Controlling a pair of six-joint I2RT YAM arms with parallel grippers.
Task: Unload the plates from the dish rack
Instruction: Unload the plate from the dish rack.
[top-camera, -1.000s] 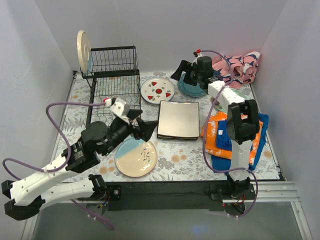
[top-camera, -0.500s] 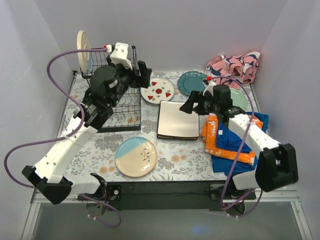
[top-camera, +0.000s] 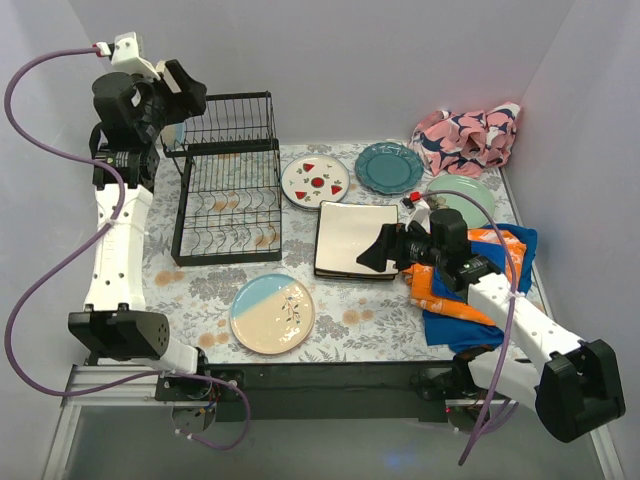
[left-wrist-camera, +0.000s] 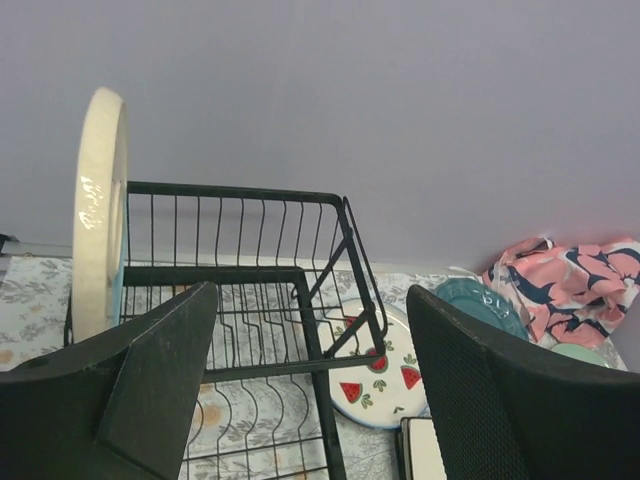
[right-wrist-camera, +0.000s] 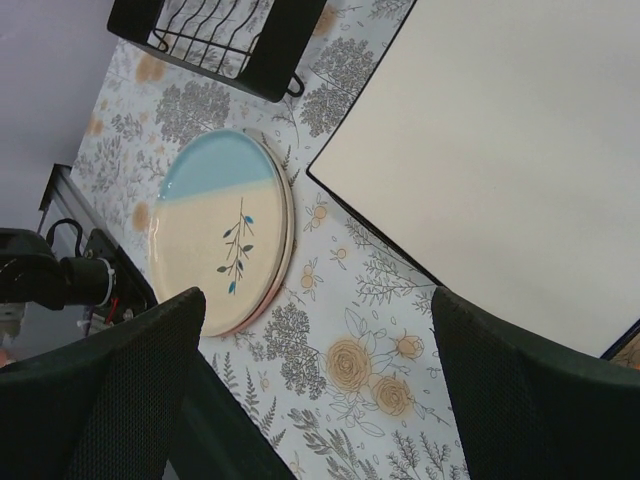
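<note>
Cream plate (left-wrist-camera: 100, 215) upright at rack (top-camera: 228, 195) corner; left gripper (left-wrist-camera: 312, 290) and right gripper (right-wrist-camera: 318, 295) both wide open, empty.

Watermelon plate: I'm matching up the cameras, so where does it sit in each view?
Top external: watermelon plate, centre, just right of the dish rack.
Left wrist: lower middle, beside the rack's right corner post.
Right wrist: not in it.
Shared landmark: the dish rack, in all three views.

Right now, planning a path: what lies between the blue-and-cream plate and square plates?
Bare floral table cover only, from blue-and-cream plate to square plates, in the right wrist view.
</note>
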